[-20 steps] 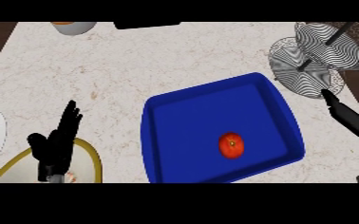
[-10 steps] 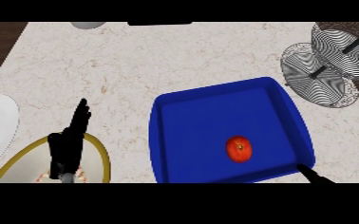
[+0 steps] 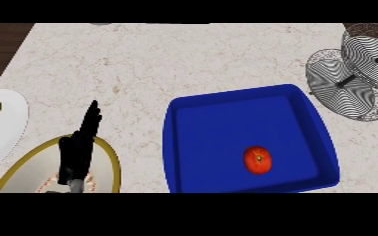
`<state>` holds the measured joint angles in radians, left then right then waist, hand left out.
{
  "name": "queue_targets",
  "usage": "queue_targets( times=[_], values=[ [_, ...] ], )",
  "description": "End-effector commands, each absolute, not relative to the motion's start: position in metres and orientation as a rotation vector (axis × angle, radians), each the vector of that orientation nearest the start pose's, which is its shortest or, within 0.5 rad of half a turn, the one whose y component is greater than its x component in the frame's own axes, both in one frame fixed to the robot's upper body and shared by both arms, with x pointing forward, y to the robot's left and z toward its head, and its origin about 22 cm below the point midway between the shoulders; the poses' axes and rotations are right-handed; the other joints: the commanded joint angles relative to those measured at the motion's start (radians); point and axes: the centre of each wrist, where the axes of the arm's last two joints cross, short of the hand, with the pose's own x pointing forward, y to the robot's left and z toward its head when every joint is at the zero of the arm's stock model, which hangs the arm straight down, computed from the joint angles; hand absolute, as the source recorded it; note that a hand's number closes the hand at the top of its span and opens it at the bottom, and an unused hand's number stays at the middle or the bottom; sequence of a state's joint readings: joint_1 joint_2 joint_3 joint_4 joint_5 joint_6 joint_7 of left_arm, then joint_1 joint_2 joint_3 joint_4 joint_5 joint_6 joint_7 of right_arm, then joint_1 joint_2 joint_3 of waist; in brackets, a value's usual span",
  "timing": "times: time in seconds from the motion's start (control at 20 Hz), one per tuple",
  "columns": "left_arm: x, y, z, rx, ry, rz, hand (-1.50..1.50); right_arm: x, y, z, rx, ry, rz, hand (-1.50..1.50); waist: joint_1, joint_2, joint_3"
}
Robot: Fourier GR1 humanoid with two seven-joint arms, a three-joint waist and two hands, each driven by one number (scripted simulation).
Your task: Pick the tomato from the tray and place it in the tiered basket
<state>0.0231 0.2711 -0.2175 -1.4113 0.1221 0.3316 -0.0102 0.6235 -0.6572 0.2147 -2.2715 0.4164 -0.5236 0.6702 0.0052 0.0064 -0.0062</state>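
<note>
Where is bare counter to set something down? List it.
Widest bare patch: counter above the blue tray, left of the tiered basket. Narrow strip between tray and yellow-rimmed plate. Crowded lower left: left hand, white plate.

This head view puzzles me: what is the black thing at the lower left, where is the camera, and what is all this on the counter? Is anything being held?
The camera sits in the robot's head and looks steeply down at a marbled counter. The black shape at the lower left is the left robot hand, with its fingers straight and pointing up; it rests open and holds nothing. The right robot hand does not show in this picture.

In the middle lies a blue tray with a red tomato in it, toward its near right part. At the right edge stands a striped wire basket in tiers, where the tomato should go. Under the left hand is a plate with a yellow rim, and at the far left edge a white plate shows in part. Nothing has been picked up yet.
</note>
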Motion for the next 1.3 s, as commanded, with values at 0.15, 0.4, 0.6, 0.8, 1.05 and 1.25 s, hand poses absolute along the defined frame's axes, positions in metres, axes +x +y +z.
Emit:
queue_targets(
  times=[0.15,0.4,0.6,0.8,1.05,1.25],
  values=[
    [0.221,0.254,-0.036,0.238,-1.316,-0.054,0.00,0.100,-0.249,0.124,-1.028,-0.961,0.235,-1.50,0.034,0.003,-0.001],
    [0.219,0.234,-0.057,0.249,-1.318,-0.053,0.00,0.121,-0.222,0.112,-1.071,-0.910,0.295,-1.50,0.027,0.004,-0.001],
    [0.212,0.237,-0.056,0.231,-1.313,-0.060,0.00,0.133,-0.201,0.092,-1.106,-0.792,0.395,-1.50,0.032,0.002,0.001],
    [0.218,0.252,-0.042,0.237,-1.314,-0.048,0.00,0.148,-0.186,0.084,-1.105,-0.679,0.452,-1.50,0.038,0.001,0.002],
    [0.209,0.236,-0.052,0.238,-1.326,-0.060,0.00,0.174,-0.146,0.072,-1.061,-0.683,0.483,-1.50,0.028,-0.001,0.004],
    [0.211,0.239,-0.052,0.238,-1.313,-0.044,0.00,0.183,-0.123,0.081,-1.034,-0.687,0.485,-1.50,0.015,-0.004,0.004]
  ],
)
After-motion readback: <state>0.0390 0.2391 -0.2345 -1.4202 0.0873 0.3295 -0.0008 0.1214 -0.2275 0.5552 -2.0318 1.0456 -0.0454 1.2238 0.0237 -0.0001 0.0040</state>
